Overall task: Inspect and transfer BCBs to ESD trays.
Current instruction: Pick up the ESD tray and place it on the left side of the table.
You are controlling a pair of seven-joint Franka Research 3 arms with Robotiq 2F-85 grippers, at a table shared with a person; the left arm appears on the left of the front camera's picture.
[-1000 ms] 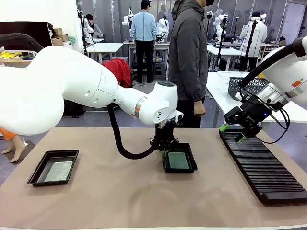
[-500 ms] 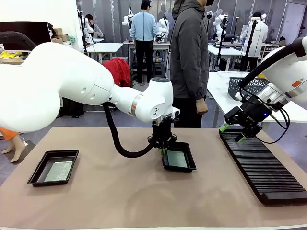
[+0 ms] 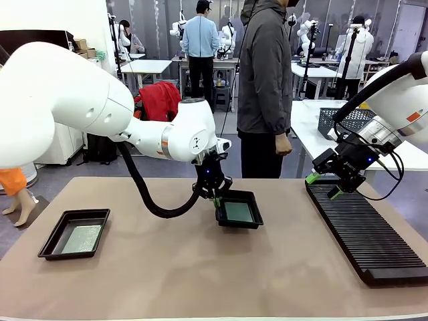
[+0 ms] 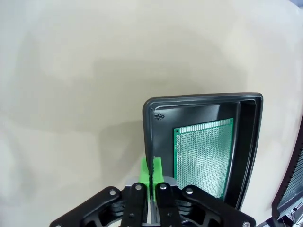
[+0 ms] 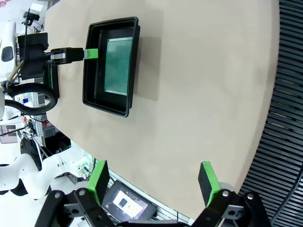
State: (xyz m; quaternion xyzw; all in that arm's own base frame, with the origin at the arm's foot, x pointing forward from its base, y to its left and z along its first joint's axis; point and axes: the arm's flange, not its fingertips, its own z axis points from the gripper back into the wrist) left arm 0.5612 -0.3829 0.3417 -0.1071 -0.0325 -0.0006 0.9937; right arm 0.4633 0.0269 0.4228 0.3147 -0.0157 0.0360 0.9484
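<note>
One black tray [image 3: 237, 210] sits mid-table, tipped up off the surface at its nine-o'clock edge, a green gridded BCB [image 3: 238, 212] lying flat on its floor. A second tray [image 3: 73, 233] lies level far out at nine o'clock, near the table's edge, holding another board [image 3: 82, 239], paler and speckled.

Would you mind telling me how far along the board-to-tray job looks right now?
Both ESD trays already hold a green board: the left tray and the middle tray, each with a BCB inside. In hand: the left hand is shut on the middle tray's rim, carrying it tilted above the table. The right hand hangs open over the slotted rack. Left: setting that tray down.
</note>
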